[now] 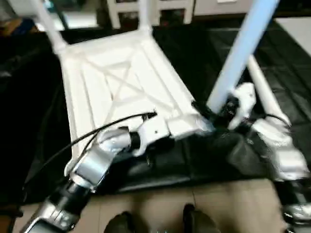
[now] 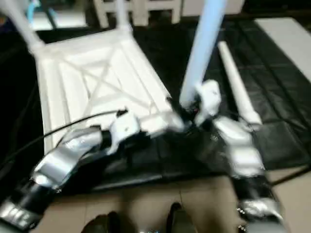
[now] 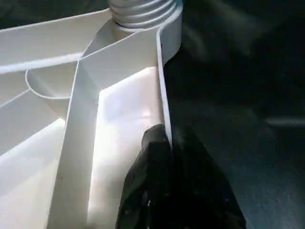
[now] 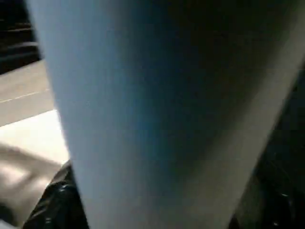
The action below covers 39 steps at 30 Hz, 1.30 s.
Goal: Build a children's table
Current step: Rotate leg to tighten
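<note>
Fingers of the left hand (image 3: pixel 167 157) pinch the near rim of the upturned table top (image 1: pixel 121 82), just beside a corner socket. The right hand (image 1: pixel 221 114) has its fingers around the base of a leaning leg (image 1: pixel 243 48) at the near right corner. Two legs already stand in the far corners. A spare leg (image 2: pixel 235 82) lies on the black floor mat (image 1: pixel 204 48). Beige tiled floor (image 1: pixel 160 201) borders the mat, and white shelving (image 1: pixel 146 12) stands beyond.
</note>
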Available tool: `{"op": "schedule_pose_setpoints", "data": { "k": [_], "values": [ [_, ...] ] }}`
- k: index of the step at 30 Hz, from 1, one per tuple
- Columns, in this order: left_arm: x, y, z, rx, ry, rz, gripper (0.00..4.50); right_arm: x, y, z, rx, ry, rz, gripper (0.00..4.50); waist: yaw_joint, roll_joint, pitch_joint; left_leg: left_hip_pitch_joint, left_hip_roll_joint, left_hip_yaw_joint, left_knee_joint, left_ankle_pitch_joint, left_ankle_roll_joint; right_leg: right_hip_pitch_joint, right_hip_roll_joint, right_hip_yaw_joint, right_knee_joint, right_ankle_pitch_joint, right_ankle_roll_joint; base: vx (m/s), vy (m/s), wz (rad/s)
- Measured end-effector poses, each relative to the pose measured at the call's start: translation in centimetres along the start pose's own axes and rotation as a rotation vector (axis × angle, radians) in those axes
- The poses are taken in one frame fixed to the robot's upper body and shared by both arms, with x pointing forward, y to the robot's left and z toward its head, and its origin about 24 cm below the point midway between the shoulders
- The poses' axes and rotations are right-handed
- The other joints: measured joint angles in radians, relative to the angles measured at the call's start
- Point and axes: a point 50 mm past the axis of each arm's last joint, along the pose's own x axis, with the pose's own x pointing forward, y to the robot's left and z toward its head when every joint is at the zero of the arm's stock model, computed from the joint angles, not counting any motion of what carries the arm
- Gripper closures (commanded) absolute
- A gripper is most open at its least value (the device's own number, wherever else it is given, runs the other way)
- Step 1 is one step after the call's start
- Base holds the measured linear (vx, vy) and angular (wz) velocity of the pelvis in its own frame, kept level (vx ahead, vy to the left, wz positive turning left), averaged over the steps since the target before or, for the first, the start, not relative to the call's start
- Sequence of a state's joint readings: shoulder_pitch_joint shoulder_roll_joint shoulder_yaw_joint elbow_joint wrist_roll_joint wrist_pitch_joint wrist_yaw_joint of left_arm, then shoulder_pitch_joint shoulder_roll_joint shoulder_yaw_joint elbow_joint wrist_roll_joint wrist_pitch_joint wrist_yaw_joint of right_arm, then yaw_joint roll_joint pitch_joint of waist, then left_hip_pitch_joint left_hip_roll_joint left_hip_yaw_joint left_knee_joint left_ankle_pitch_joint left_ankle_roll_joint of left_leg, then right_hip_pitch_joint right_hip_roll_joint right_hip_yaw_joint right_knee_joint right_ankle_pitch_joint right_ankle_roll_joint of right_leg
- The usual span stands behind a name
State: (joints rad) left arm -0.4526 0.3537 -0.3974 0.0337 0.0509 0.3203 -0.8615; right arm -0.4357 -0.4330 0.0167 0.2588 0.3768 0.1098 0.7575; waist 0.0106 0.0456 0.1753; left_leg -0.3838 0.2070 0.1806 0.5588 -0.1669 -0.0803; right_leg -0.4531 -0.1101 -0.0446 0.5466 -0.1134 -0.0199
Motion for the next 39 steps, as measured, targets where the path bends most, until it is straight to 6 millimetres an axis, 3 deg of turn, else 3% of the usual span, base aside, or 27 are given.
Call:
{"op": "schedule_pose_setpoints", "data": {
  "k": [5, 8, 14, 15, 33, 39],
  "values": [
    [-0.9, -0.7, -0.1, 0.010, -0.020, -0.060, 4.50, -1.9, 0.3, 0.7, 0.006, 0.038, 0.130, 0.62, 0.011, 0.005, -0.002, 0.001, 0.001, 0.009, -0.001, 0.002, 0.004, -0.001, 0.000, 0.006, 0.013, -0.003, 0.006, 0.071, -0.007, 0.11],
    [-1.0, -0.9, -0.1, 0.019, -0.025, -0.076, 4.50, -2.5, 0.4, 0.9, 0.004, 0.057, 0.154, 0.62, 0.019, 0.007, -0.003, 0.001, 0.002, 0.009, 0.000, 0.003, 0.005, -0.001, 0.000, 0.006, 0.014, -0.009, 0.014, 0.040, 0.003, 0.00],
    [-1.4, -0.9, -0.2, 0.017, -0.023, -0.077, 4.50, -2.7, 0.6, 0.8, 0.027, 0.075, 0.173, 0.62, 0.020, 0.006, -0.003, 0.001, 0.002, 0.010, 0.000, 0.002, 0.006, -0.001, -0.001, 0.006, 0.014, -0.011, 0.014, 0.000, 0.000, 0.00],
    [-1.4, -0.9, -0.3, 0.015, -0.022, -0.075, 4.50, -2.8, 0.6, 0.8, 0.032, 0.077, 0.175, 0.85, 0.020, 0.006, -0.003, 0.000, 0.002, 0.010, 0.000, 0.002, 0.006, -0.001, -0.001, 0.007, 0.014, -0.011, 0.014, 0.000, 0.000, 0.00],
    [-1.6, -0.9, -0.3, 0.011, -0.022, -0.074, 4.50, -2.9, 1.5, 0.5, 0.083, 0.068, 0.201, 2.36, 0.017, 0.006, -0.003, 0.001, 0.002, 0.011, 0.001, 0.002, 0.006, -0.001, -0.001, 0.007, 0.014, -0.011, 0.015, 0.000, 0.000, 0.00],
    [-1.5, -0.7, -0.6, -0.002, -0.008, -0.049, 4.50, -1.8, 2.0, 0.1, 0.085, 0.047, 0.105, 2.46, 0.002, 0.005, -0.004, 0.001, 0.002, 0.011, 0.004, 0.001, 0.003, 0.000, -0.001, 0.008, 0.016, -0.011, 0.015, 0.000, 0.000, 0.00]
  ]
}}
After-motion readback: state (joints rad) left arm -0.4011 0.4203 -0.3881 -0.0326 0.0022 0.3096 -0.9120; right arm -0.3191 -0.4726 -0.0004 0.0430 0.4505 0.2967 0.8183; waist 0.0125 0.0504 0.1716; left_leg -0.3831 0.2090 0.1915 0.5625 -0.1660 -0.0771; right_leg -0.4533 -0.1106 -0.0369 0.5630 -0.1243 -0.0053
